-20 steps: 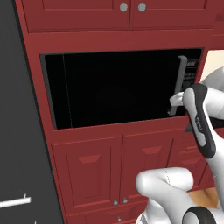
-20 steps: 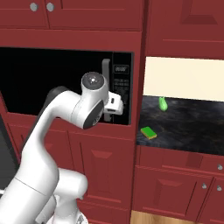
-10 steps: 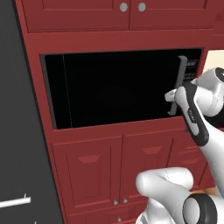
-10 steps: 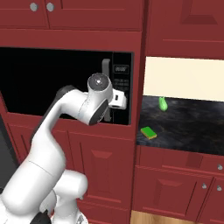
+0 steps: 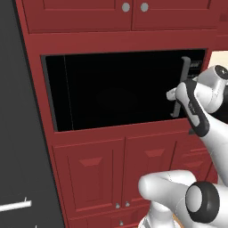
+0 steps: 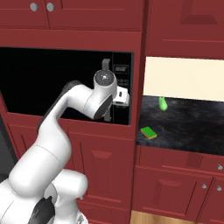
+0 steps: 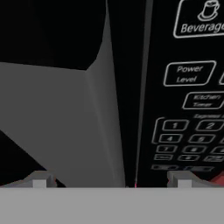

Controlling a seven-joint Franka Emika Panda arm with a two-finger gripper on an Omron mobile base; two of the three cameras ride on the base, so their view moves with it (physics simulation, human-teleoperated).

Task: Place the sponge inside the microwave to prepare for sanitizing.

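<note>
The microwave (image 5: 116, 91) is built into the red cabinets, its black door closed. Its grey handle (image 5: 182, 84) runs upright at the door's right edge, beside the keypad strip (image 7: 188, 100). My gripper (image 5: 172, 94) is right at that handle and open. In the hand view the handle (image 7: 65, 122) looms close, and the gripper (image 7: 111, 181) has one fingertip on each side of its inner edge, with nothing gripped. The green and yellow sponge (image 6: 148, 132) lies flat on the dark counter (image 6: 188, 127) to the right of the microwave (image 6: 48, 83), well away from the gripper (image 6: 124, 97).
A small green object (image 6: 162, 103) stands further back on the counter. Red cabinet doors (image 5: 120, 173) lie below the microwave and more red cabinets above. A tall black appliance front (image 5: 22, 133) fills the left side.
The hand has edged up and closer to the microwave's handle as the forearm swung. The jaws stayed open and the door stayed closed.
</note>
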